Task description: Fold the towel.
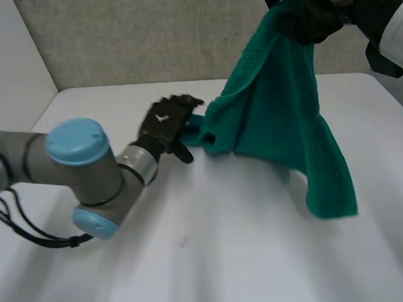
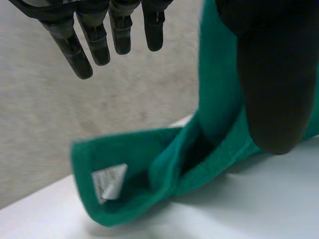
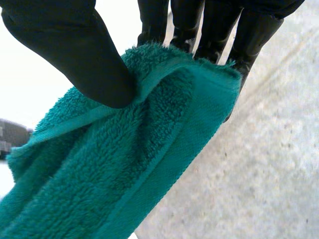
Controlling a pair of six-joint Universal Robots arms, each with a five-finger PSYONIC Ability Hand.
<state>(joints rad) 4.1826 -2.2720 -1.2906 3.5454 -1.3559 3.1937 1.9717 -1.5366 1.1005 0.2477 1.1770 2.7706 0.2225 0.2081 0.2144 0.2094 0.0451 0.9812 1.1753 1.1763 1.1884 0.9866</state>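
Two corners matter: the green towel [image 1: 280,121] is hung above the worktop [image 1: 226,263], its top corner pinched between thumb and fingers of the right hand [image 1: 312,14], while the labelled low corner [image 2: 107,184], beside the straight-fingered, unclamped left hand [image 1: 163,124], is judged to need gripping next before folding.

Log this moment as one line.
right hand: pinching towel edge, raised | left hand: open at towel's lower end | towel: hanging, not yet folded

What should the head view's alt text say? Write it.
The right robot hand pinches a green towel high by its top edge; it drapes toward the white table. The left robot hand, fingers straight, is at its lower corner.
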